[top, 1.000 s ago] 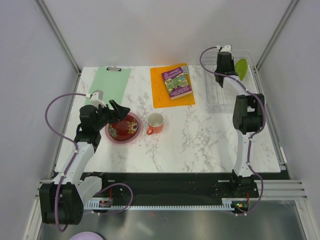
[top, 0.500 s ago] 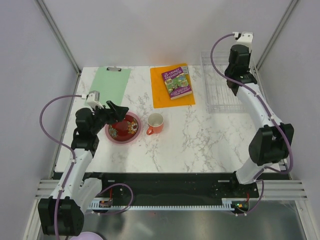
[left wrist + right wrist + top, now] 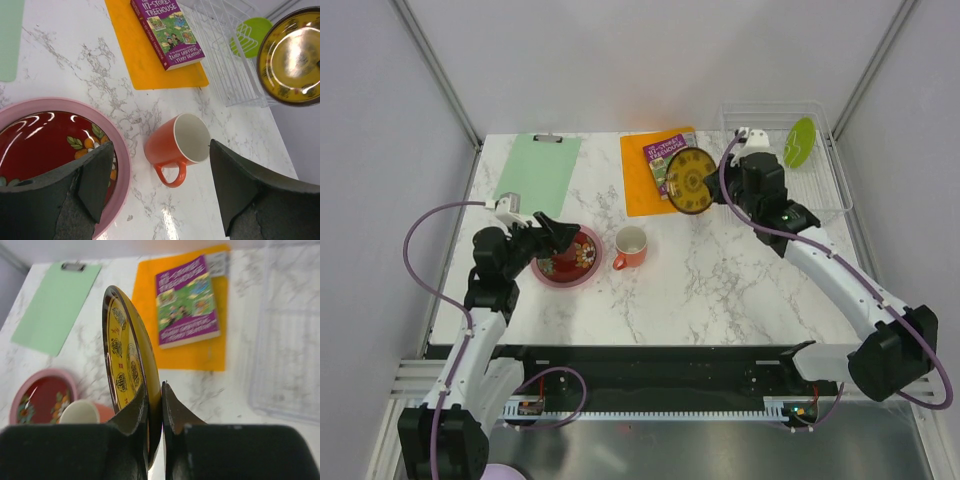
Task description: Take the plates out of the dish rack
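Note:
My right gripper (image 3: 712,188) (image 3: 154,385) is shut on the rim of the brown-and-yellow patterned plate (image 3: 688,181) (image 3: 125,365), holding it on edge in the air above the orange mat's right side. The plate also shows in the left wrist view (image 3: 292,57). The lime green plate (image 3: 801,141) (image 3: 250,34) stands in the clear dish rack (image 3: 825,190) (image 3: 225,65) at the back right. The dark red patterned plate (image 3: 570,254) (image 3: 40,145) lies on the pink plate (image 3: 588,276) (image 3: 122,165) at the left. My left gripper (image 3: 555,232) (image 3: 160,187) is open over their right edge.
An orange-and-white mug (image 3: 631,245) (image 3: 182,142) stands right of the stacked plates. A purple book (image 3: 660,165) (image 3: 167,30) lies on an orange mat (image 3: 645,190) (image 3: 145,65). A green clipboard (image 3: 537,172) lies at the back left.
My right arm has swung from the rack towards the table's middle, now carrying the brown-and-yellow plate. The left gripper has stayed open over the stacked plates.

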